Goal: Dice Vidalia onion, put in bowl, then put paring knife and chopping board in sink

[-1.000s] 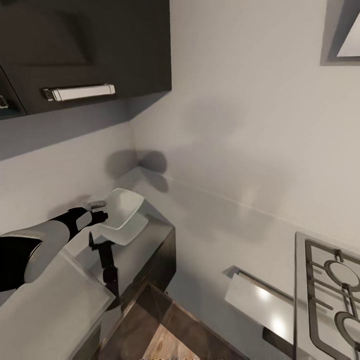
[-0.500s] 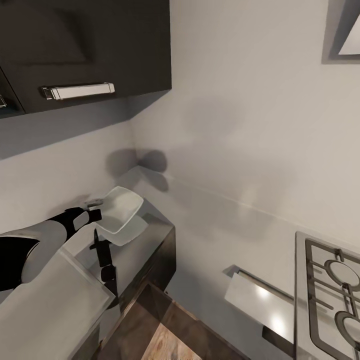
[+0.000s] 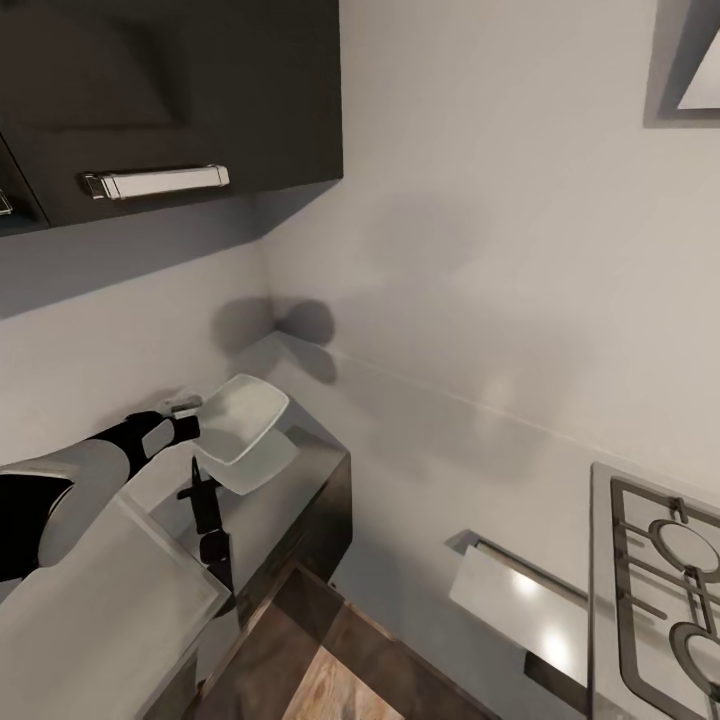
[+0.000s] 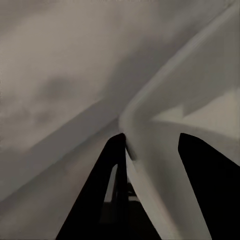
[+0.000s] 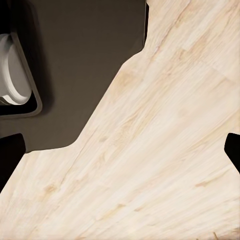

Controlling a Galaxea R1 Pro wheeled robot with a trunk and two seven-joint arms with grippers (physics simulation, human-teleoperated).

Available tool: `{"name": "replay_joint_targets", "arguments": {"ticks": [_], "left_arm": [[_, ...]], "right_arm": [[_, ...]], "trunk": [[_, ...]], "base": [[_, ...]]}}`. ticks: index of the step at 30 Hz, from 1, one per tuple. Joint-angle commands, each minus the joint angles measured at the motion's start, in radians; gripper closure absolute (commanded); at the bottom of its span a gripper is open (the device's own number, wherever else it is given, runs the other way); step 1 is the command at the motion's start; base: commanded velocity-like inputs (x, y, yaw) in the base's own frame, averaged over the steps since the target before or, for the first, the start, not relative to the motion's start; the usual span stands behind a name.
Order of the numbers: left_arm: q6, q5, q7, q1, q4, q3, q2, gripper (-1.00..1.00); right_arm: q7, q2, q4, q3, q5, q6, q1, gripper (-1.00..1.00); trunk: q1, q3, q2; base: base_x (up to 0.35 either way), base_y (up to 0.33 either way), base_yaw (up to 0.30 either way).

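Observation:
The white squarish bowl (image 3: 245,415) is at the corner end of the glossy grey countertop (image 3: 290,490), which mirrors it from below. My left gripper (image 3: 192,428) is at the bowl's near-left rim. In the left wrist view, the pale rim of the bowl (image 4: 150,150) runs between the two dark fingers of the left gripper (image 4: 152,136), which are shut on it. My right gripper (image 5: 120,150) is open over light wood floor (image 5: 165,140) with nothing between its fingers. The Vidalia onion, chopping board, paring knife and sink are out of view.
Black upper cabinets (image 3: 170,90) with a chrome handle (image 3: 155,182) hang above the left arm. A dark upright shape (image 3: 212,525) shows on the worktop's front part. A hob (image 3: 660,570) lies at the right, with a pale front panel (image 3: 500,595) beside it and wood floor (image 3: 340,670) below.
My left gripper has drawn back slightly to the left, and the bowl's near edge has shifted a little with it. The view itself has stayed put.

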Motion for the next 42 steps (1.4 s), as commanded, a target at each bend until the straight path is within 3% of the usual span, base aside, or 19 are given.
{"name": "replay_joint_targets", "arguments": {"ticks": [1, 11, 24, 30, 42], "left_arm": [[0.009, 0.011, 0.001, -0.001, -0.005, -0.007, 0.002, 1.00], [0.114, 0.022, 0.001, -0.001, -0.117, -0.006, 0.031, 1.00], [0.309, 0.131, 0.001, -0.001, -0.334, -0.008, 0.083, 1.00], [0.370, 0.137, 0.003, -0.001, -0.435, -0.009, 0.100, 1.00], [0.598, 0.128, 0.010, -0.001, -0.681, -0.016, 0.112, 1.00]], "right_arm": [[-0.002, 0.000, -0.002, 0.009, -0.010, 0.005, 0.000, -1.00], [-0.002, 0.000, -0.002, 0.009, -0.010, 0.005, 0.000, -1.00], [-0.003, 0.000, -0.003, 0.008, -0.011, 0.004, 0.000, -1.00], [-0.003, 0.000, -0.003, 0.006, -0.012, 0.004, 0.000, -1.00], [0.001, 0.001, -0.006, 0.006, -0.007, 0.003, 0.000, -1.00]], "trunk": [[0.001, -0.002, -0.002], [0.001, -0.002, -0.002], [0.001, -0.002, -0.002], [0.001, -0.002, -0.002], [0.001, -0.002, -0.002]], "base": [[0.000, 0.000, 0.000], [0.000, 0.000, 0.000], [0.000, 0.000, 0.000], [0.000, 0.000, 0.000], [0.000, 0.000, 0.000]]}}
